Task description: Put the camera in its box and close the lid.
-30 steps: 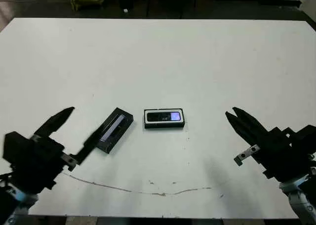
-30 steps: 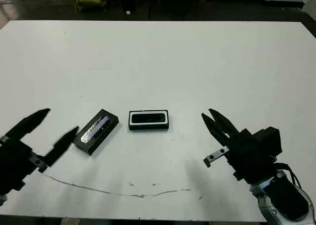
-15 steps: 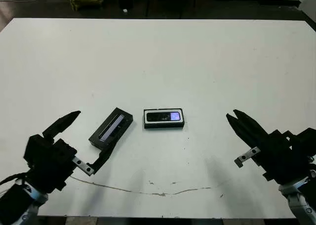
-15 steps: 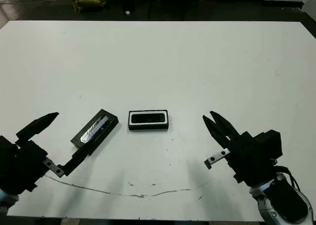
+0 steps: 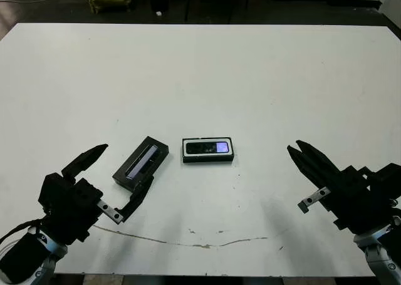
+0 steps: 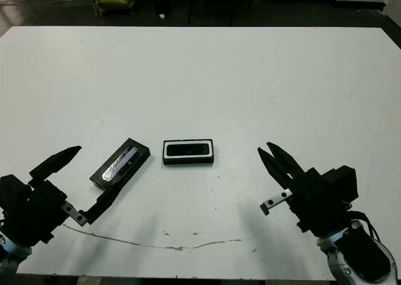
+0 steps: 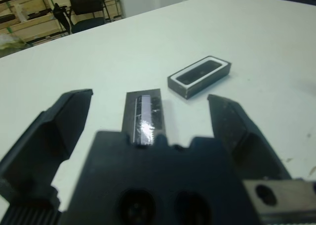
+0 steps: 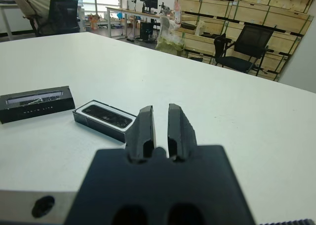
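white surface is carrying the camera, lying inside the box mid-surface; the lid is lying just left, uncovering it. left claw is spreading apart near the lid; right claw is pressing together, well apart.

We find the camera lying in the box. Just left of the box lies the lid, angled on the table.

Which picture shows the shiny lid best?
The left wrist view: the lid lies close, between the open left gripper's fingers, its silvery strip plain. Both eye views show it small and slanted; the right wrist view shows its top and side, far off.
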You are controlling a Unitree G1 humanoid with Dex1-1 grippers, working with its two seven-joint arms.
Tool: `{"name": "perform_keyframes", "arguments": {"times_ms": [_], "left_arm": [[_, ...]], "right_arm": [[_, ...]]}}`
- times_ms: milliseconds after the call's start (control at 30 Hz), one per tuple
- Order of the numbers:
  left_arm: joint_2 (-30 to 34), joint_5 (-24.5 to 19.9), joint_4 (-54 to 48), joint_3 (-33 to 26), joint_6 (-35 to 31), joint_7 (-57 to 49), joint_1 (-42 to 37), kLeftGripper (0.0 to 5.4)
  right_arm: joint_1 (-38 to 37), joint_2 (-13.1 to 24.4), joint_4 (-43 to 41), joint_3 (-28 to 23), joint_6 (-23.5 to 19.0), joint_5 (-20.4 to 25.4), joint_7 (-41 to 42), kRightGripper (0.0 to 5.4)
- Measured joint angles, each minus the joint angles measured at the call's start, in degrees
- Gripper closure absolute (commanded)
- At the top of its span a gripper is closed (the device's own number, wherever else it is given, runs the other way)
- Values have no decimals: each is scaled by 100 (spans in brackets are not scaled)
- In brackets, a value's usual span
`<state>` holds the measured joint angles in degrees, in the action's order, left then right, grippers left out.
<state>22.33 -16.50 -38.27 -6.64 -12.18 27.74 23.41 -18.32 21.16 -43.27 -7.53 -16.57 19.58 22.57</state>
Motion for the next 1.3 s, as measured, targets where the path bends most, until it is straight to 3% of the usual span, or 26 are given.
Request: {"name": "perform_keyframes", "arguments": {"times_ms": [767, 1300], "left_arm": [[56, -340, 104, 47, -724, -39, -76, 3], [59, 25, 354, 250, -834, -285, -155, 3]], "right_arm": [[-22, 42, -126, 33, -6, -10, -54, 540], [-34, 28, -3, 37, 61, 64, 40, 540]]}}
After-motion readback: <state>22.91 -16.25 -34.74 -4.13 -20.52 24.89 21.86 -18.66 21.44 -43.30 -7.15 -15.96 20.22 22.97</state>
